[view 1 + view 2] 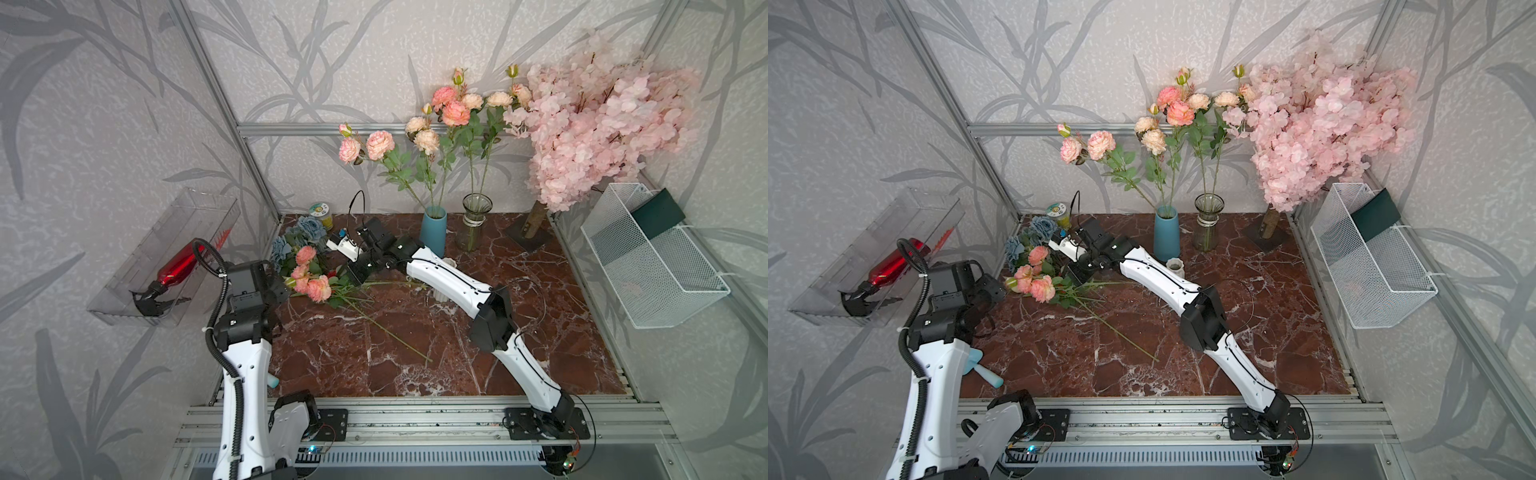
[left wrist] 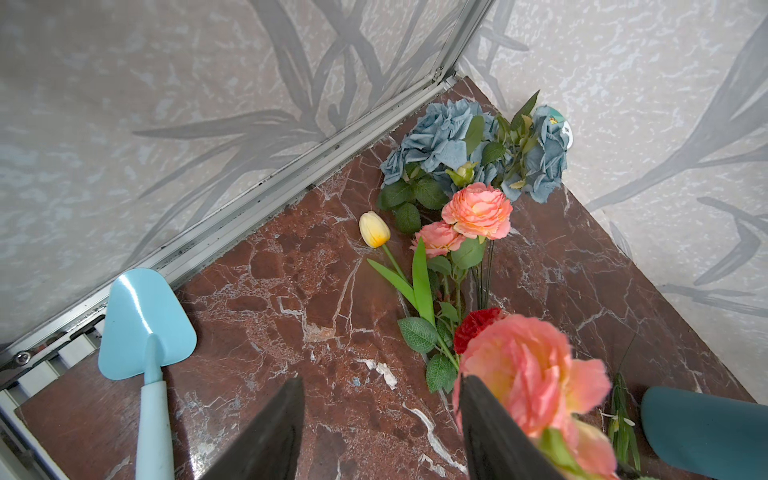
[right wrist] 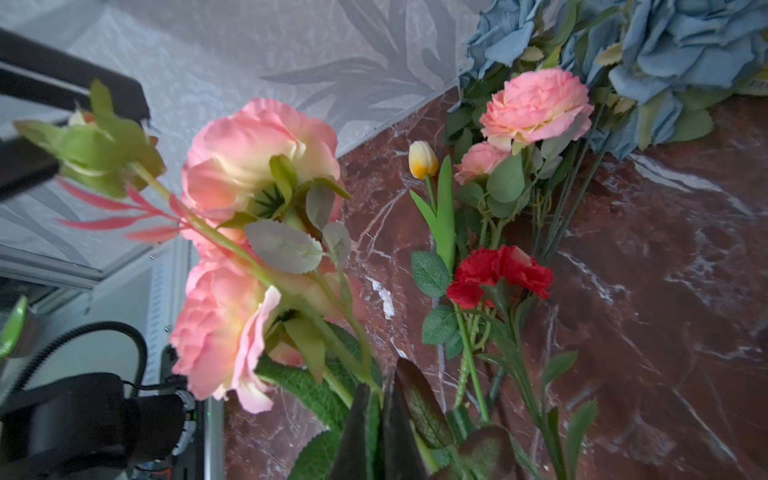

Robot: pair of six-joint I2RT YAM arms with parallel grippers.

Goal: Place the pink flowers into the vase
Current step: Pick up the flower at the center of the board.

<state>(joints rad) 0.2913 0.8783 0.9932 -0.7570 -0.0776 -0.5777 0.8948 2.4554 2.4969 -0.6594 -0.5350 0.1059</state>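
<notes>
Salmon-pink blooms on one long green stem, the pink flowers [image 3: 226,328], are pinched in the right gripper [image 3: 380,392]. Its fingers are closed on the stem just under the leaves. In both top views we see these blooms at the rear left of the marble table [image 1: 374,353], heads turned toward the left arm. The bare stem end trails out across the stone toward the middle.

Close beside the nearest bloom hangs the left gripper [image 2: 382,380], its fingers spread apart with only bare table between them, grasping nothing.

Just behind the held stem lies a loose pile: another pink spray [image 2: 478,212], a red carnation [image 3: 498,270], a yellow tulip [image 2: 374,228] and the blue-grey flowers [image 1: 309,228] in the corner.

Further along the back edge we find the blue vase [image 1: 433,230] and the glass vase [image 1: 473,224], both upright and both already carrying pink stems. Beyond them stands the pale blossom tree [image 1: 602,124]. A light blue trowel [image 2: 145,320] lies near the table's left front edge.
</notes>
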